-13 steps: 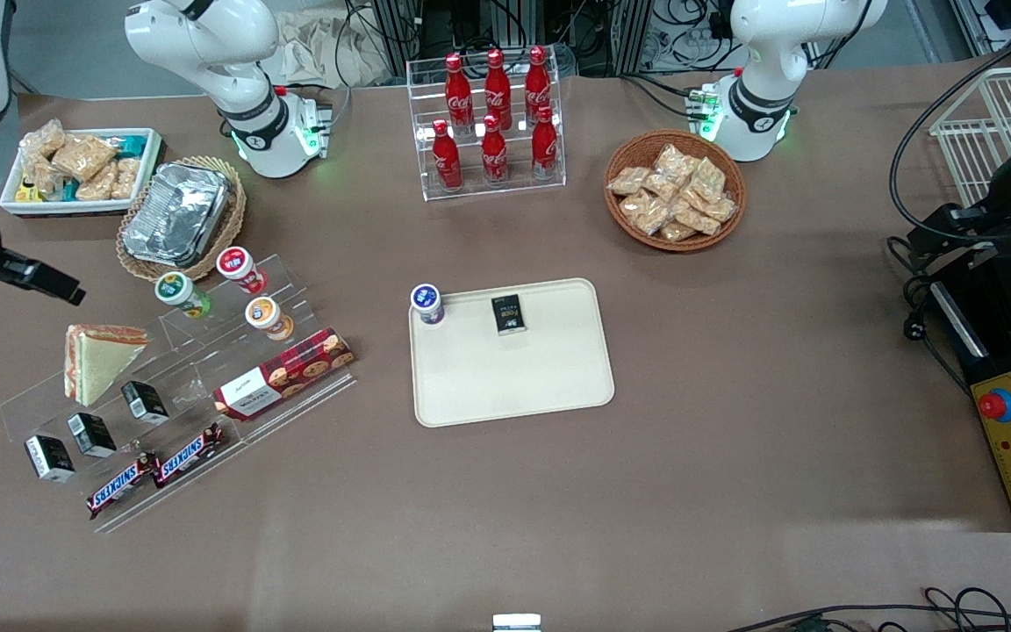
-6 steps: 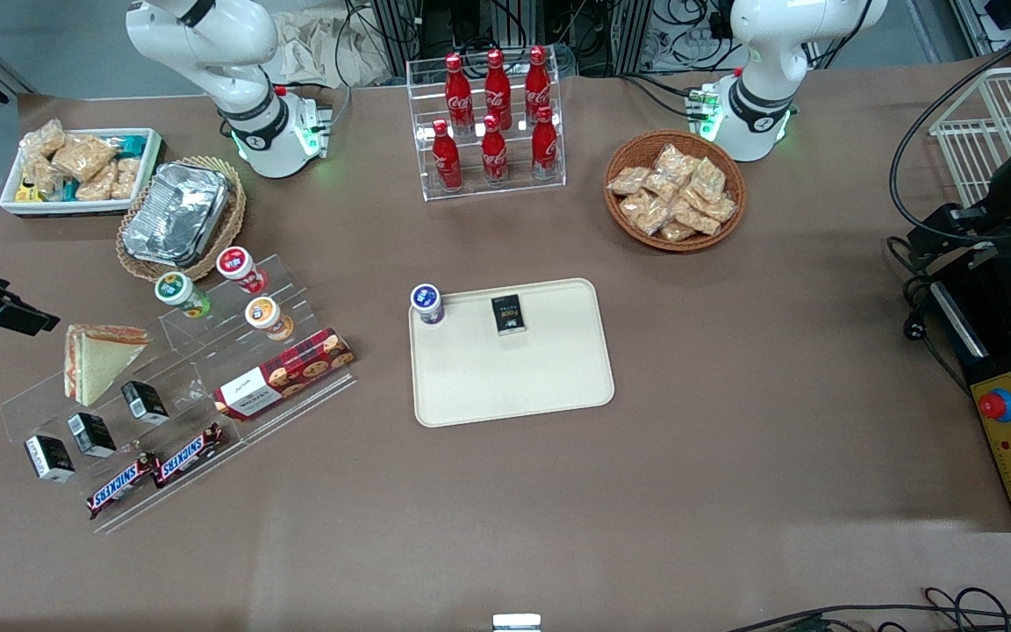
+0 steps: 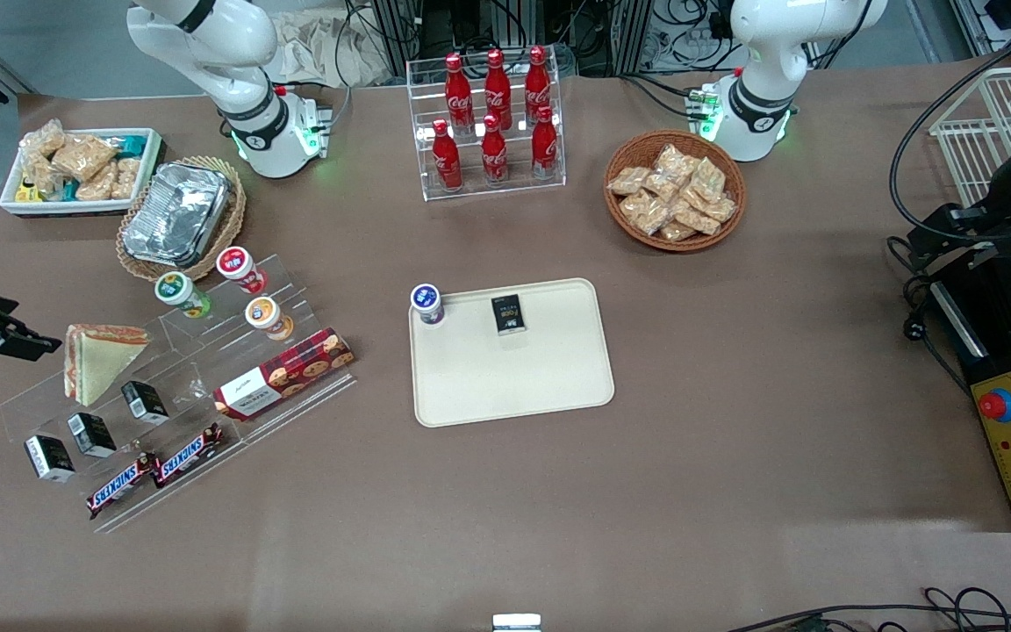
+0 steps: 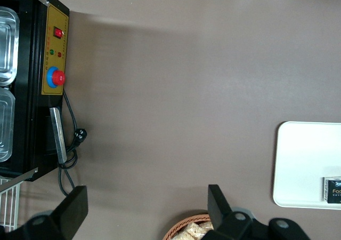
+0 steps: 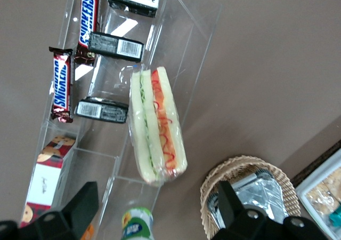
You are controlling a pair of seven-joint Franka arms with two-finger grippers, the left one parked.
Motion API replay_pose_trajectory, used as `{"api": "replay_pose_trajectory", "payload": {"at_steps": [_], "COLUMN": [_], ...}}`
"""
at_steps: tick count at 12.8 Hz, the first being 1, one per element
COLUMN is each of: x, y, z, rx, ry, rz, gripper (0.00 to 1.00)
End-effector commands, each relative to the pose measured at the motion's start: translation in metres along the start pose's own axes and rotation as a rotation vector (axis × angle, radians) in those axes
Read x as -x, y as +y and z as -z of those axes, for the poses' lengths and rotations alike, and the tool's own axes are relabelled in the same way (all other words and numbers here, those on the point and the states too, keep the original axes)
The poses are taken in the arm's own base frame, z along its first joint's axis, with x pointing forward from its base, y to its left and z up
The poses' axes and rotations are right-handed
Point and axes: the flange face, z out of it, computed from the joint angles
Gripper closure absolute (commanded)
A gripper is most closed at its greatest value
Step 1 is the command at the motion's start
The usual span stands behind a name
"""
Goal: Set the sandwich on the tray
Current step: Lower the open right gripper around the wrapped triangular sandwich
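The gripper (image 3: 27, 344) hangs in the air just beside the sandwich (image 3: 97, 358), at about 9 o'clock from it in the front view, toward the working arm's end of the table. Its two fingers (image 5: 85, 202) stand wide apart with nothing between them. In the right wrist view the sandwich (image 5: 157, 125) shows in the gap between the two fingers, lower down than they are, and not touching them.

The sandwich is a white bread wedge with red and green filling, in clear wrap. It lies on the top step of a clear plastic stand (image 3: 172, 386). On the stand, at about 5 o'clock from the sandwich, sit three small black boxes (image 3: 91, 434) in a row. Nearer to the front camera lie two Snickers bars (image 3: 154, 472). A red cookie box (image 3: 284, 372) lies at 3 o'clock from the sandwich, and three little round cups (image 3: 238, 290) stand at about 1 o'clock.

The tray (image 3: 523, 386) lies well apart from the sandwich, at 3 o'clock, near the middle of the table. A small cup with a blue lid (image 3: 426, 303) and a small black packet (image 3: 508, 313) sit on the tray's edge farthest from the front camera.

A foil container (image 3: 176, 213) rests in a flat wicker basket at 12 o'clock from the stand.
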Motion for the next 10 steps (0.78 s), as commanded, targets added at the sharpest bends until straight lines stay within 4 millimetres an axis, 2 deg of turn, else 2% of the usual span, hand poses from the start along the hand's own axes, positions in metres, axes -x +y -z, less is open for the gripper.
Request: {"api": "replay_pose_trajectory", "payload": {"at_steps": [1,7,10], "x": [0.003,0.014,0.015], "y": [-0.002,0.0,0.0], "z": [-0.015,-0.06,-0.073], "rx": [-0.027,-0.048,-0.051], "ry": [0.016,0.051,0.061], "rz": [-0.019,-0.02,-0.014], "gripper": [0.0,0.0,0.0]}}
